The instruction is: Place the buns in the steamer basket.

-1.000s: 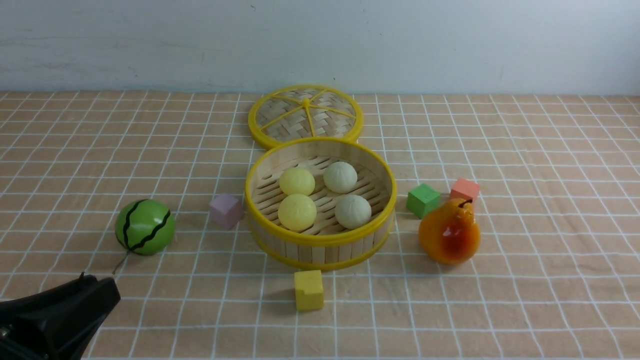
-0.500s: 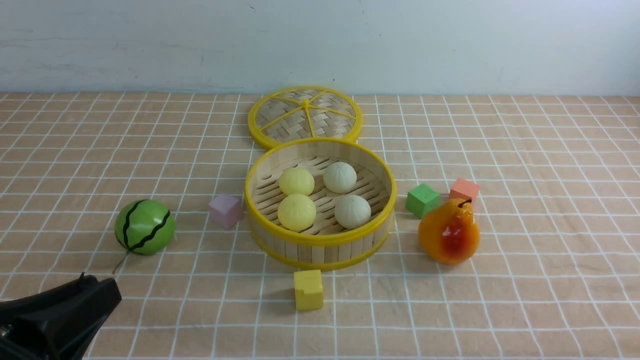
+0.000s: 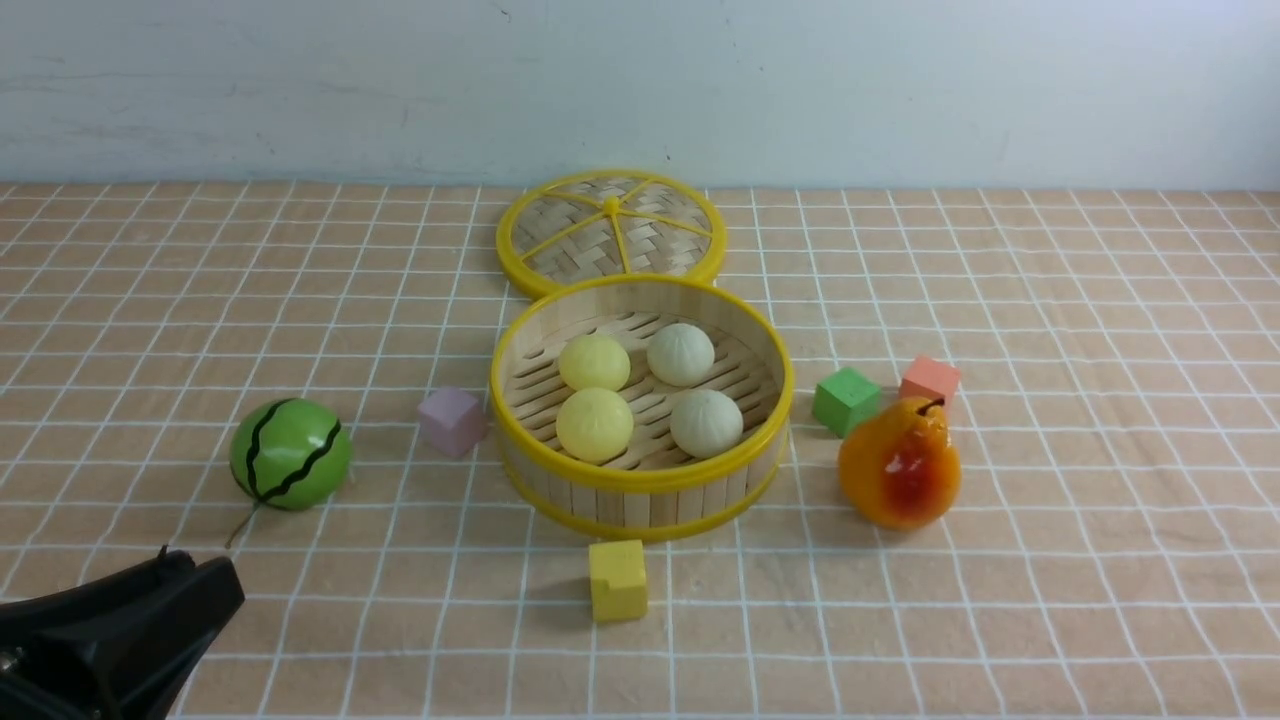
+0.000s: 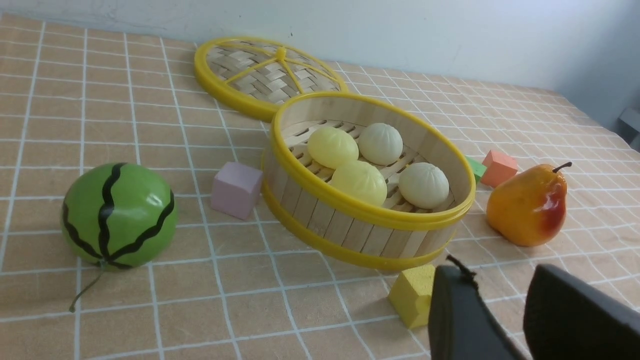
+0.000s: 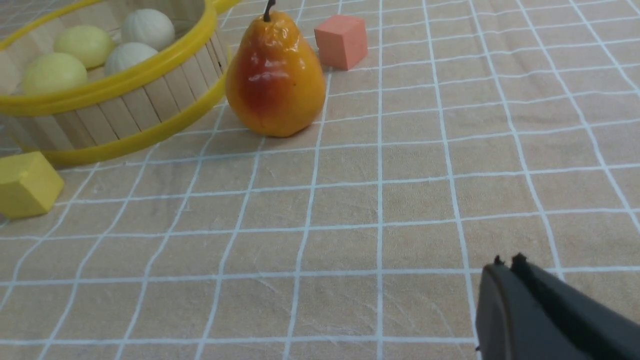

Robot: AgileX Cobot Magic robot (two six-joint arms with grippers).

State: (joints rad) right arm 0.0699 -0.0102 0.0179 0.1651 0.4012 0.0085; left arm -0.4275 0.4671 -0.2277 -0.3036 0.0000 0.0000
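Front view is showing almost no change against the frame of a second ago: the left gripper is sitting in the near left corner where it was, holding nothing, and the pear is standing upright on the same spot. Beyond it, the yellow cube is lying just in front of the steamer basket, with the watermelon ball well off to the left and the lilac cube just beside the basket wall. All four buns are resting on the slatted floor inside the basket (two yellow on the left, two off-white on the right). The green cube and salmon cube are sitting right of the basket, and the woven lid is lying flat behind it, touching its far rim.

Left wrist view is revealing what the front hides: the left gripper's jaws are standing apart with a clear gap, empty. Only the right wrist view is showing the right gripper, its tips pressed together on nothing, low over the checked cloth.
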